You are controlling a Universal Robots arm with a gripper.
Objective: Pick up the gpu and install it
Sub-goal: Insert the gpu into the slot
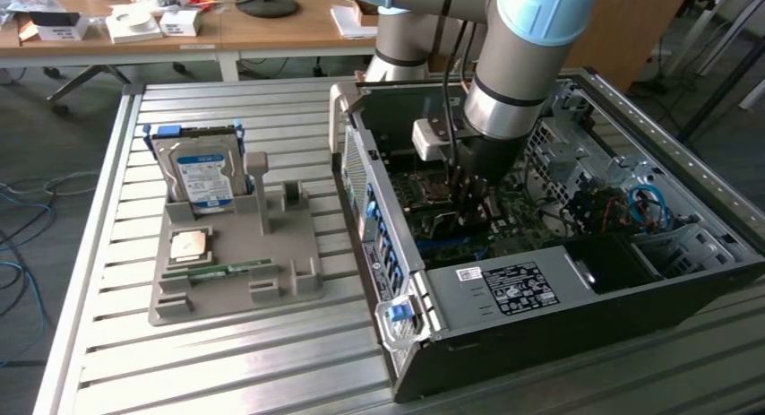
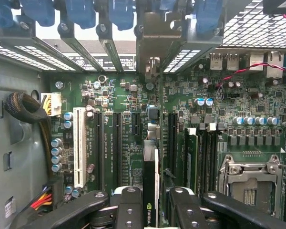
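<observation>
Setting: slatted metal workbench (image 1: 239, 361) with an open computer case (image 1: 562, 280) lying on its side, desks behind it.
Card: we see the gpu (image 2: 150, 191) edge-on in the wrist view, standing upright over the motherboard (image 2: 195, 119), its dark edge running toward the rear slot openings.
Fingers: the gripper (image 2: 150, 210) is clamped on the gpu, one black finger on each flat face; in the exterior view the gripper (image 1: 472, 204) sits deep inside the case.
Seating: we cannot tell whether the card's edge is already in a slot or just above it.
Risk, alignment: several long black slots (image 2: 118, 143) lie side by side, so a slight sideways offset could, in our judgement, set the card on the plastic ridge between slots, or in the wrong one.
Risk, bracket: the metal bracket end (image 2: 155, 43) must pass the rear frame; a tilt there could jam it.
Risk, crowding: upright capacitors (image 2: 57, 152) and a cable bundle (image 2: 26, 107) stand near, though apart from the card.
Around: outside the case, a grey holder tray (image 1: 239, 280) carries a hard drive (image 1: 203, 173), a small chip (image 1: 192, 245) and a memory stick (image 1: 221, 272), well clear of the work.
</observation>
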